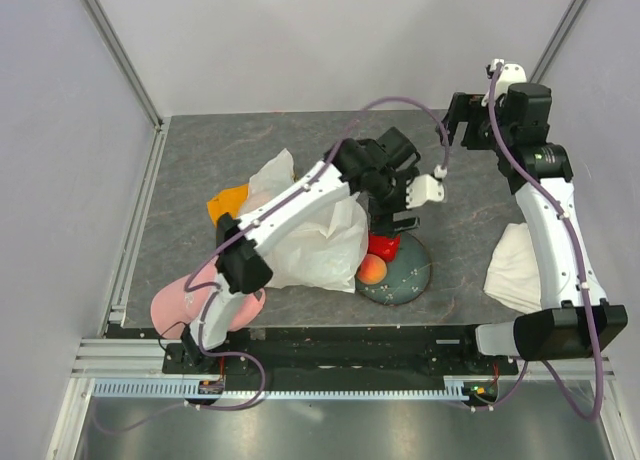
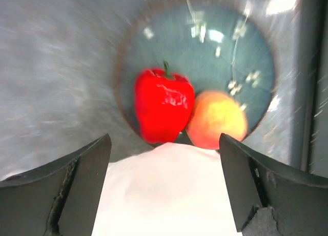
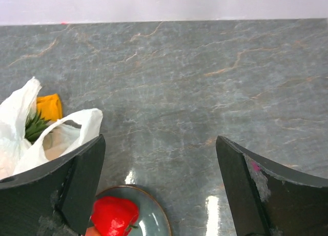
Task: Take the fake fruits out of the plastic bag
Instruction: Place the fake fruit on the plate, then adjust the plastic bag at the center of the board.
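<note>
Red pepper (image 2: pixel 163 105) and peach (image 2: pixel 218 119): out of the plastic bag (image 1: pixel 310 230), side by side and touching, on a glazed blue-green plate (image 2: pixel 205 46) close to the near edge of the table (image 1: pixel 200 160), a little right of its middle. The bag itself: crumpled in a heap just left of the plate, one fold lapping against the rim beside both fruits. Inside its mouth, seen from the right wrist, a green pineapple crown (image 3: pixel 33 125); other fruits within, impossible to tell through the film. Left gripper (image 2: pixel 165 161): poised over the plate and the bag's fold, jaws wide apart, holding nothing. Right gripper (image 3: pixel 159 184): up toward the far right corner, well apart from everything, likewise spread and bare. Behind the bag, an orange cloth (image 1: pixel 228 202); at the near left corner a pink cap (image 1: pixel 168 302), partly hidden by the arm; by the right edge a white towel (image 1: pixel 515 270). Likely trouble from here: snagging the thin film on a finger while reaching across the heap, so dragging the fold over the rim and knocking the round peach off the plate; pinching film together with the pineapple's leaves and lifting the whole bag rather than the fruit; tugging one-handed with nothing pinning the bag, letting it slide into the plate.
</note>
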You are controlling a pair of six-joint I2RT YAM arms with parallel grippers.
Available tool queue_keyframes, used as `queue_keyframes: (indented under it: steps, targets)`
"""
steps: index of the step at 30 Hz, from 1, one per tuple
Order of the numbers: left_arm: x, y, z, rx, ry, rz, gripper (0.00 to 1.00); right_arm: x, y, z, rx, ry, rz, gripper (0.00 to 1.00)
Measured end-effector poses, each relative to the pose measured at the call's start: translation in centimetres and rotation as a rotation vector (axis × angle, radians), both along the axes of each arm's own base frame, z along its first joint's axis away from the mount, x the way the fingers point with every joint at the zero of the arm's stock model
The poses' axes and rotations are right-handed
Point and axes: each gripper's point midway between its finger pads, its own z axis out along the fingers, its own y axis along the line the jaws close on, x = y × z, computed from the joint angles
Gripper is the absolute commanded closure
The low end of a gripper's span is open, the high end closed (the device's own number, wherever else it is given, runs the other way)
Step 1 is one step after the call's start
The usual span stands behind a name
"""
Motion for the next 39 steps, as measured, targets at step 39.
queue_keyframes:
  steps: [39]
  targets:
    - [21.6, 24.8, -2.4, 0.042, 0.146, 1.144, 0.26, -2.4, 22.5, -16.2, 0.123, 0.491, 0.423, 0.11]
